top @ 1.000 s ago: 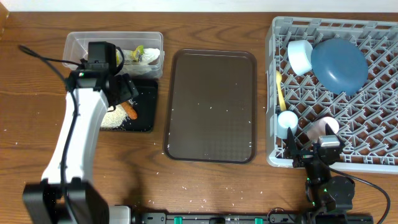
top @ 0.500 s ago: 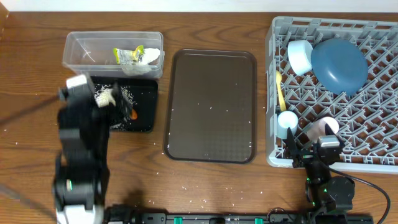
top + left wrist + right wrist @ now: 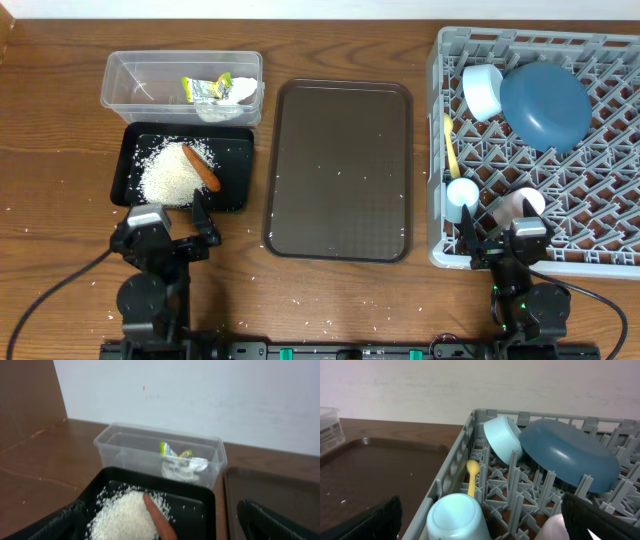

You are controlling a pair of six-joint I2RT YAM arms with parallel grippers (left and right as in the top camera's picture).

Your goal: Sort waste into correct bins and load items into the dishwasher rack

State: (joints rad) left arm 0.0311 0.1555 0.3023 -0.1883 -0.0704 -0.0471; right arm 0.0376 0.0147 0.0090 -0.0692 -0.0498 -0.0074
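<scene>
Both the left gripper (image 3: 162,225) and the right gripper (image 3: 508,243) are spread apart and empty, and the left one sits so near the black tray (image 3: 236,196) holding rice (image 3: 166,180) and carrot (image 3: 203,167) that you could knock it and spill grains.

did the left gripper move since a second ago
Yes. The left gripper has pulled back from over the black tray, beside the clear tub, and now sits off the tray on the side away from the tub.
</scene>
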